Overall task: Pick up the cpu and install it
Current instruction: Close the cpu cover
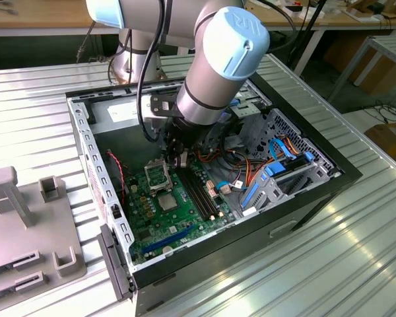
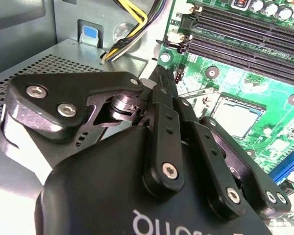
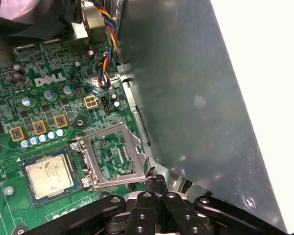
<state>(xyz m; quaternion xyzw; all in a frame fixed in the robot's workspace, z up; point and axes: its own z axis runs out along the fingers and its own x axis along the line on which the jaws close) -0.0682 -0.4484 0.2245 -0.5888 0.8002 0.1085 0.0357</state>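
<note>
1st wrist view: cpu [image 3: 49, 177] sits in socket, hinged frame [image 3: 115, 156] open beside it | exterior view: arm bent down into PC case [image 1: 237, 246] | gripper [image 3: 156, 180] by frame, fingers pinched together, empty

I read this as robotics lab or workshop. Robot arm [image 1: 218, 59] over open computer case [image 1: 251, 231] on ribbed metal desk [image 1: 317, 277]; grey fixtures [image 1: 26, 218] beside case; wooden workbenches [image 1: 39, 16] behind case; cardboard box [image 1: 393, 139], floor cables [image 1: 383, 109] beyond case.
</note>
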